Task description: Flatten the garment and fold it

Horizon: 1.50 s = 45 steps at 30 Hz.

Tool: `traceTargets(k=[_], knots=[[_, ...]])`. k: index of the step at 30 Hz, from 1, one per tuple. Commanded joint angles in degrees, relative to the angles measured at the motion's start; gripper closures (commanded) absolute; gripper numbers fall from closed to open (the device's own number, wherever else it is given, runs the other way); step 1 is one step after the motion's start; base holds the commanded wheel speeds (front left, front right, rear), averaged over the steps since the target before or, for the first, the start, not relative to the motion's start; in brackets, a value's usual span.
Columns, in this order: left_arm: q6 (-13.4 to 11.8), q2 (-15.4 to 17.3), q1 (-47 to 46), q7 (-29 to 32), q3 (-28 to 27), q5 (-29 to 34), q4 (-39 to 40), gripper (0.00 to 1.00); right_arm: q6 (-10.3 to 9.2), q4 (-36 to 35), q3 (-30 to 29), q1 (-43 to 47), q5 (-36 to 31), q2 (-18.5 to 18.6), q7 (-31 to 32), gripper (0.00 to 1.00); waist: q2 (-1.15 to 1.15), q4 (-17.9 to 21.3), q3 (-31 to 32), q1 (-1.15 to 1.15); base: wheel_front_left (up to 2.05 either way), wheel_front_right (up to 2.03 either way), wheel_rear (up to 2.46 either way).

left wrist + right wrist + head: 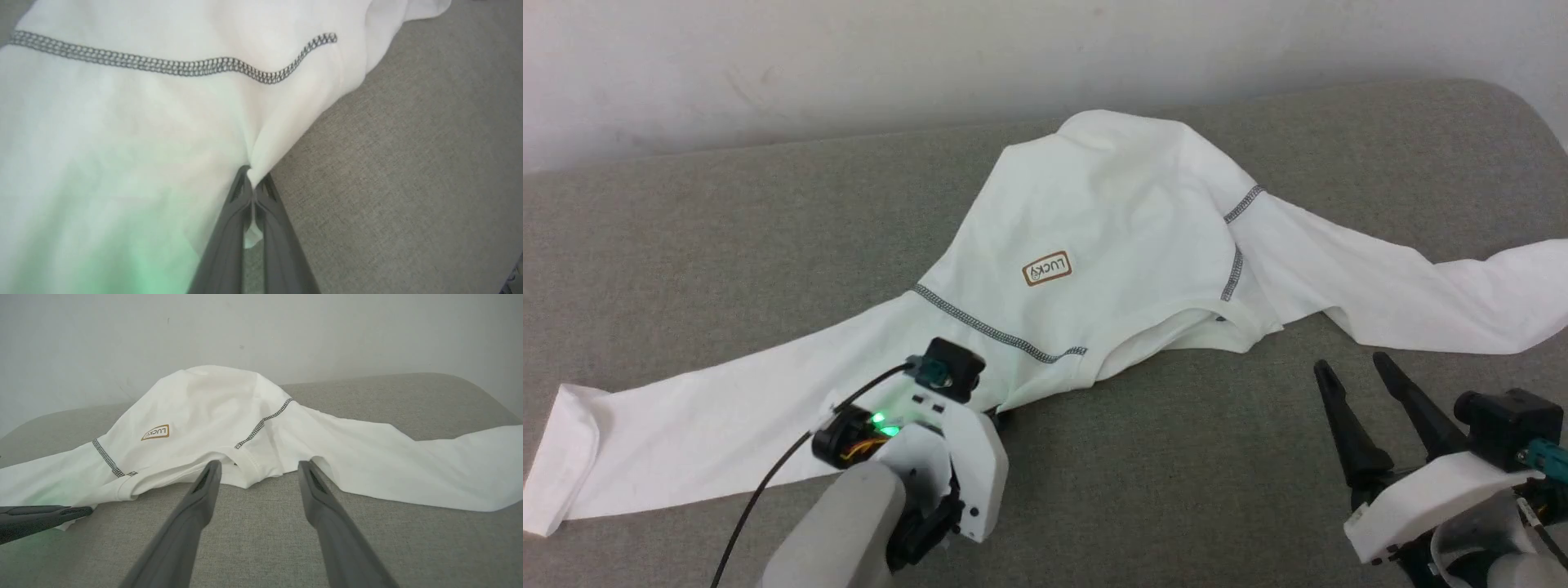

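The garment (1111, 212) lies rumpled on the grey fabric surface (686, 245), its body humped toward the wall (849, 65) and one sleeve trailing out to each side. The brown-bordered label (1046, 268) faces up. The left gripper (254, 181) has its jaws pressed together, pinching the near fabric edge just below a zigzag seam (163, 65). The right gripper (1349, 363) hovers near the garment's front edge with its jaws spread and holds nothing.
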<state>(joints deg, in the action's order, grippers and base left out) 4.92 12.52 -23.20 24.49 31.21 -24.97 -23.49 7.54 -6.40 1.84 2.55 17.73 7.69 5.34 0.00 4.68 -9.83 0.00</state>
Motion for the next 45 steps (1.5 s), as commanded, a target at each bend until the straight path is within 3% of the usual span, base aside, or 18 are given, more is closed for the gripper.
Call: traceTargets(k=[1,5,10,18,25,28,29,31,34,38,45], knots=[[-1.7,1.7,3.3,-1.9,-1.2,-0.1,0.1,1.00,-0.05,1.3,-0.4,-1.3,1.0,0.8,1.0,0.00,0.00,-0.8,0.4,0.00,0.00,0.00,0.00],[-4.3,3.0,6.3,-8.5,-4.0,-0.1,5.3,1.00,-0.05,6.5,0.2,-5.5,3.3,4.3,5.3,0.00,0.00,-2.0,0.7,0.00,0.00,0.00,0.00],[-5.4,4.0,8.1,-11.1,-4.1,0.9,9.6,1.00,-0.05,13.1,3.0,-12.2,5.7,8.3,10.3,0.00,0.00,-3.2,0.0,0.00,0.00,0.00,0.00],[-6.1,3.5,7.2,-13.6,-3.8,1.8,13.3,1.00,-0.05,27.2,14.4,-26.6,11.0,14.1,18.7,0.00,0.00,-5.7,-3.6,0.00,0.00,0.00,0.00],[-6.0,2.7,5.4,-15.0,-3.4,2.0,12.9,1.00,-0.05,39.1,21.7,-34.2,14.7,15.5,22.2,0.00,0.00,-6.9,-6.2,0.00,0.00,0.00,0.00],[-6.0,2.5,5.2,-15.5,-3.3,1.9,12.5,1.00,-0.05,43.5,25.9,-34.7,17.7,15.4,28.0,0.00,0.00,-7.0,-6.3,0.00,0.00,0.00,0.00],[-6.0,2.5,5.3,-15.6,-3.3,1.8,12.4,1.00,-0.05,44.6,27.1,-34.6,19.0,15.4,30.5,0.40,0.00,-7.0,-6.2,0.00,0.00,0.00,0.00],[-6.0,2.4,5.5,-16.0,-3.3,1.5,12.0,1.00,-0.05,45.8,28.6,-34.5,21.5,15.2,34.0,1.00,0.00,-6.9,-5.7,0.00,0.00,0.00,0.00],[-5.9,2.5,5.9,-16.7,-3.5,1.1,11.8,1.00,-0.05,44.8,29.8,-34.9,23.7,16.1,34.0,1.00,0.00,-6.6,-4.5,0.00,0.00,0.00,0.00],[-6.0,3.2,6.4,-18.8,-4.3,0.9,12.8,1.00,-0.05,40.0,28.0,-35.0,25.1,18.7,27.2,1.00,0.00,-6.2,-2.0,0.00,0.00,0.00,0.00],[-6.6,5.4,7.5,-24.3,-7.4,0.6,18.2,1.00,-0.05,25.5,18.6,-30.2,24.0,24.3,19.9,1.00,0.00,-5.3,2.9,0.00,0.00,0.00,0.00]])
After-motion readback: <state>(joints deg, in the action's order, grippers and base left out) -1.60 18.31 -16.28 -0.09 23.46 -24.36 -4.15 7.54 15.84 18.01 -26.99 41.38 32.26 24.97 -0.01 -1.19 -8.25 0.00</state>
